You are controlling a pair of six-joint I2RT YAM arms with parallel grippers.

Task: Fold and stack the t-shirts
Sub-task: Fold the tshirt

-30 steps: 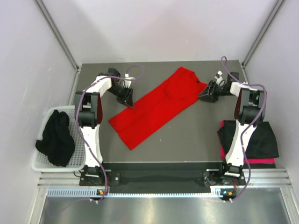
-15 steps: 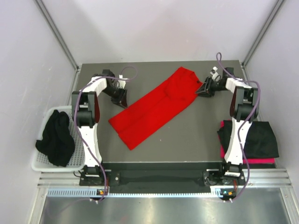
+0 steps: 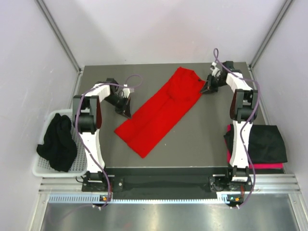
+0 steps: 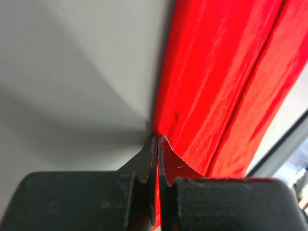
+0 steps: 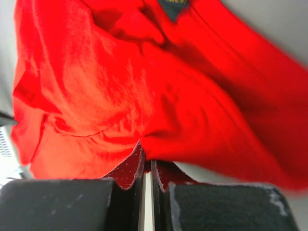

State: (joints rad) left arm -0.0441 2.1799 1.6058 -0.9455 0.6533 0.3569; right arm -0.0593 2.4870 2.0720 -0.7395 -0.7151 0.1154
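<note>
We see the left jaws and right jaws both pinching edges of the red t-shirt (image 3: 161, 113), spread diagonally mid-frame on the bench (image 3: 202, 144).

I can read no words anywhere. The small dark tag (image 5: 174, 6) on the red t-shirt (image 5: 120, 86) is too blurry.

Bright red t-shirt (image 3: 161, 113) — folded lengthwise into a long strip, lying diagonally across the tabletop (image 3: 202, 139). Crumpled black t-shirt (image 3: 57, 142) at far left; flat black t-shirt (image 3: 264, 142) over pinkish-red t-shirt (image 3: 269, 166) — far right.
</note>
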